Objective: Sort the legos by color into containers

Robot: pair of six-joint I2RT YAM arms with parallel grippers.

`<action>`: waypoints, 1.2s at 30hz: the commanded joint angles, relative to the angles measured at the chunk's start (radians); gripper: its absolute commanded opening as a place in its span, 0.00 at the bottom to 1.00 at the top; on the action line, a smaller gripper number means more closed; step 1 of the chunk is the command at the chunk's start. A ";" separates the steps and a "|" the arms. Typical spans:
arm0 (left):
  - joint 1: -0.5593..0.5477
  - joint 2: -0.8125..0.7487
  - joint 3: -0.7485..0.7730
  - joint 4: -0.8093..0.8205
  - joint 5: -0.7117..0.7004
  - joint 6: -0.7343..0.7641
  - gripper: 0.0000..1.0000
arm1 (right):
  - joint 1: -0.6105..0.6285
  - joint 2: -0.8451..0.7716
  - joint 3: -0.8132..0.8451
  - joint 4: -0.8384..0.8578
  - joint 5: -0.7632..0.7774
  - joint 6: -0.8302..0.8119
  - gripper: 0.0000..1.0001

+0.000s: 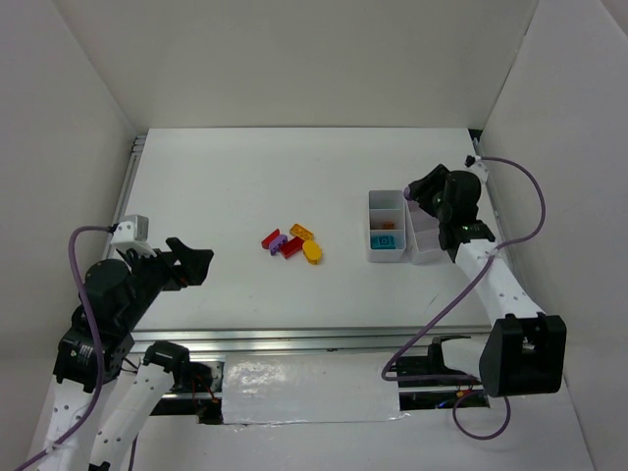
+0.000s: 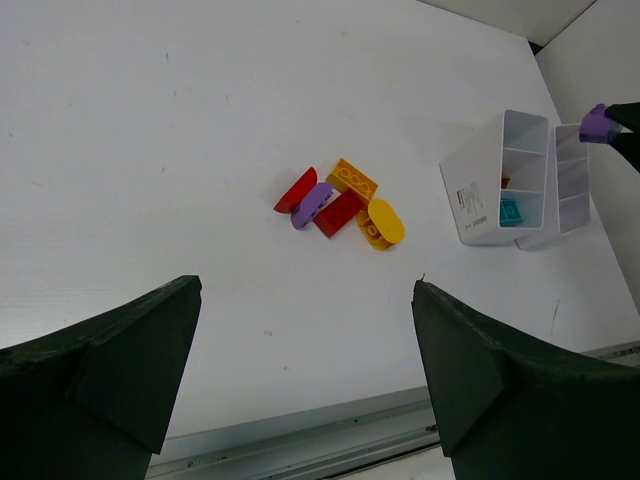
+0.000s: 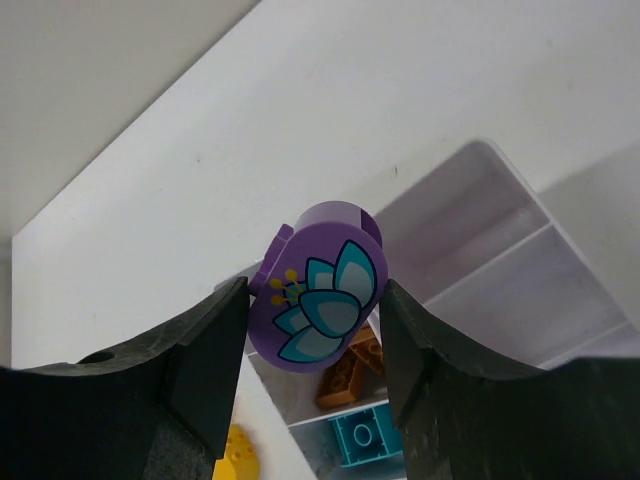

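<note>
My right gripper (image 1: 424, 199) (image 3: 313, 290) is shut on a purple oval brick (image 3: 322, 285) printed with a teal flower and holds it above the white compartment tray (image 1: 372, 231) (image 3: 500, 215). The brick also shows in the left wrist view (image 2: 598, 123). The tray holds orange bricks (image 3: 350, 372) and a teal brick (image 3: 365, 435). A pile lies mid-table: a red oval (image 2: 295, 190), a purple brick (image 2: 312, 204), a red brick (image 2: 340, 212), an orange brick (image 2: 352, 179) and a yellow oval (image 2: 381, 222). My left gripper (image 1: 196, 263) (image 2: 307, 283) is open and empty, well short of the pile.
White walls close in the table on the left, back and right. A metal rail (image 1: 294, 339) runs along the table's near edge. The right arm's purple cable (image 1: 520, 211) loops beside the tray. The tray (image 2: 475, 195) stands right of the pile.
</note>
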 commanded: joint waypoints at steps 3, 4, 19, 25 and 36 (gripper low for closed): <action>-0.005 0.003 -0.001 0.051 0.018 0.026 1.00 | 0.004 -0.037 -0.068 0.204 -0.135 -0.116 0.18; -0.005 0.005 -0.001 0.053 0.021 0.026 1.00 | 0.004 -0.057 -0.085 0.230 -0.175 -0.116 0.18; -0.008 0.190 -0.090 0.638 0.636 -0.248 1.00 | 0.610 -0.361 -0.106 0.241 -0.070 0.129 0.06; -0.032 0.221 -0.106 0.855 0.667 -0.281 1.00 | 0.849 -0.340 -0.024 0.205 0.188 0.175 0.04; -0.047 0.301 -0.168 1.184 0.877 -0.563 0.99 | 0.857 -0.312 -0.082 0.574 -0.473 -0.121 0.05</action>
